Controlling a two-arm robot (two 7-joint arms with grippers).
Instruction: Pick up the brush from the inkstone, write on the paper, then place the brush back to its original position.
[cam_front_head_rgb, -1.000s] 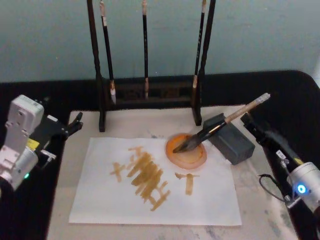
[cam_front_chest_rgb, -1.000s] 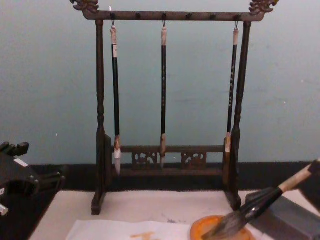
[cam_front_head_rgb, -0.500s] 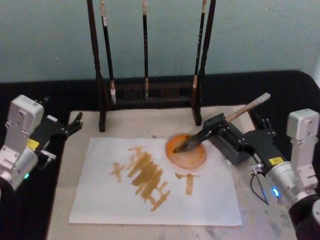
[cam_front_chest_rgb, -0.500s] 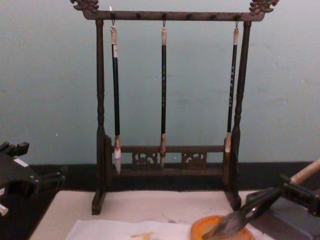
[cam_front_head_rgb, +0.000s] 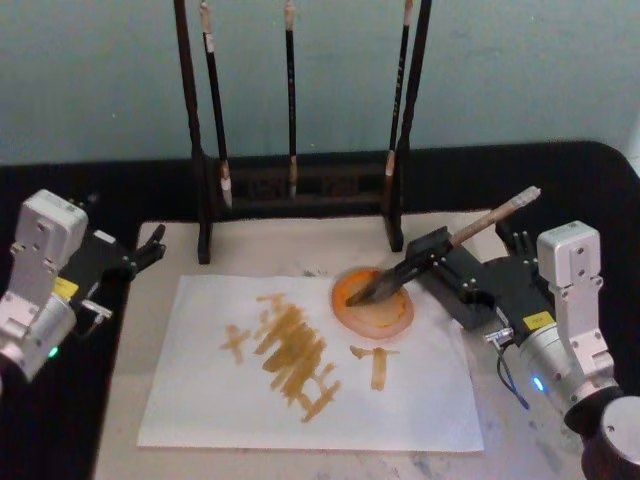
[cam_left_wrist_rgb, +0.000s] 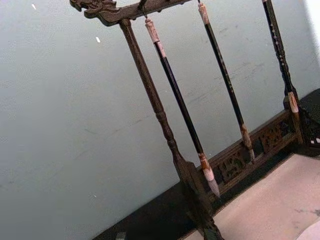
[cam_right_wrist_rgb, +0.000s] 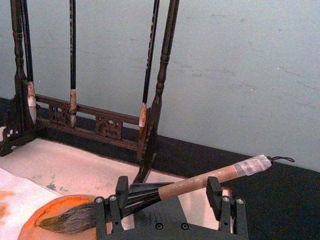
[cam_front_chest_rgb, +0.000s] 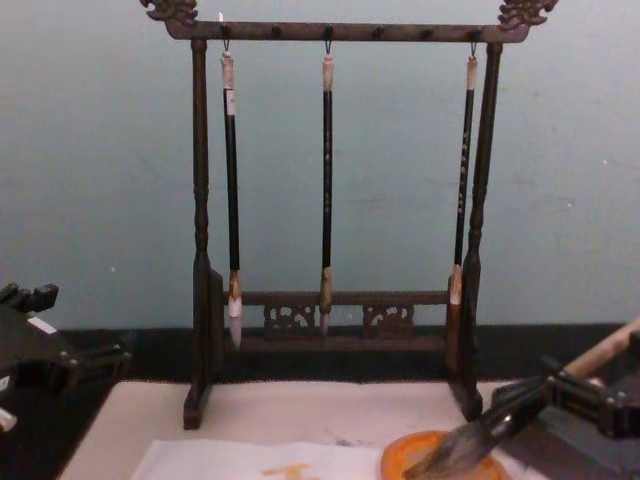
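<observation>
Right pincer: open, the brush lying across in front of both fingers, not closed on it.
Brush: leaning on the inkstone, bristles in the orange dish, toward the counter's right edge.
Left pincer: at the left edge; open and empty.

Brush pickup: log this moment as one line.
right gripper: open, brush across in front of both fingers | brush: on inkstone, bristles in orange dish | left gripper: parked

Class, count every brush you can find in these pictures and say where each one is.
4. Three thin brushes hang on the rack: left, middle, right. The large brush leans on the grey block, bristles in the orange dish.
</observation>
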